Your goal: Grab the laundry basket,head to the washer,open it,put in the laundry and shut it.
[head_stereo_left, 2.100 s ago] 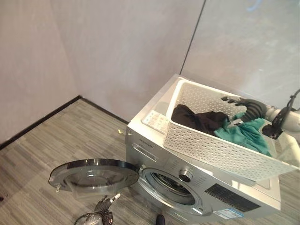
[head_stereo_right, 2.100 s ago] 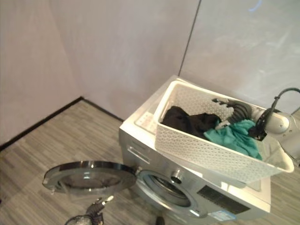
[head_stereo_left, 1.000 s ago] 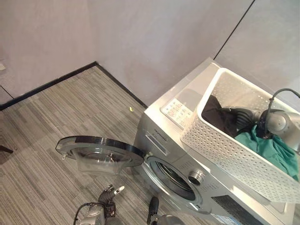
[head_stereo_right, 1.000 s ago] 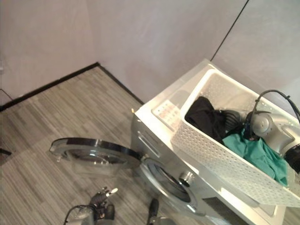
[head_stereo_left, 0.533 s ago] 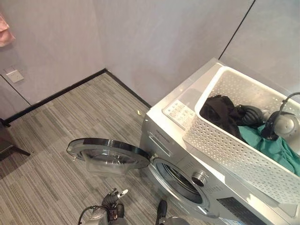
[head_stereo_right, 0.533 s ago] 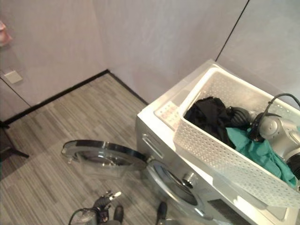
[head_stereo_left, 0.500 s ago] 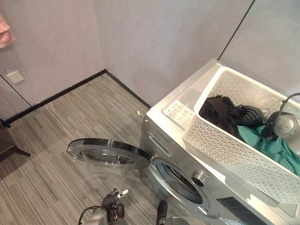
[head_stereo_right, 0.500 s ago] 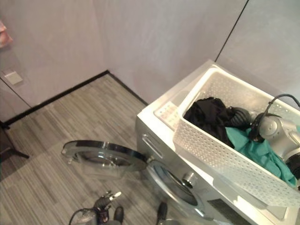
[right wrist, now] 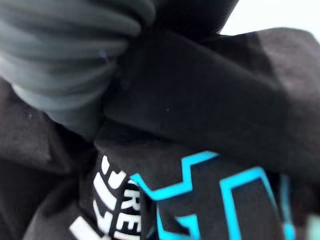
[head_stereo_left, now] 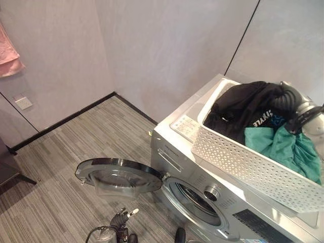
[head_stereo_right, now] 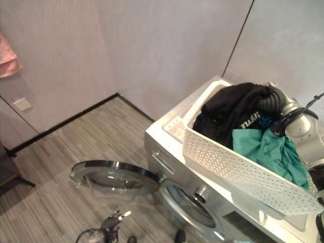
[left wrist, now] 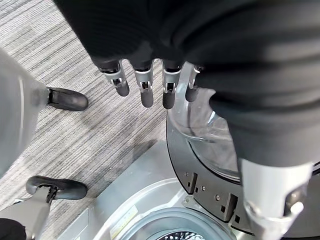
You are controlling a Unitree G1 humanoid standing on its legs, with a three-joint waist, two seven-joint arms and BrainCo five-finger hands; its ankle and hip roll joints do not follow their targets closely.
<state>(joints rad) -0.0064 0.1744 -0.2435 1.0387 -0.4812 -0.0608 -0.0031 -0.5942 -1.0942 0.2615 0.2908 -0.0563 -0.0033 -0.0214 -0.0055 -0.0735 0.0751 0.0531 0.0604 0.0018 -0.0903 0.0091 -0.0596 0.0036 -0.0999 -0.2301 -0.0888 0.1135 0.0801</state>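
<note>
Sitting on top of the washer [head_stereo_left: 202, 167] is the white basket [head_stereo_left: 243, 162], with a black shirt [head_stereo_left: 243, 109] raised above its rim and a teal cloth [head_stereo_left: 281, 147] lying beside it inside. The right hand [head_stereo_right: 271, 98] reaches into the basket from the right, its dark ribbed cover against the top of the black shirt. In the right wrist view the cover presses into the black fabric with its blue and white print, and the fingers are buried in the cloth, curled round it.

The washer's round door [head_stereo_left: 119, 174] hangs open to the left over the grey striped floor [head_stereo_left: 55, 167], and the drum opening [head_stereo_left: 195, 200] faces the front.

The left hand [left wrist: 145, 82] hangs low in front of the washer, its fingers straight, relaxed and slightly spread, holding nothing; past them its wrist view shows the door's glass and hinge and the edge of the drum opening.

A pink cloth [head_stereo_left: 10, 53] hangs on the wall at far left, above a wall socket [head_stereo_left: 23, 103].
</note>
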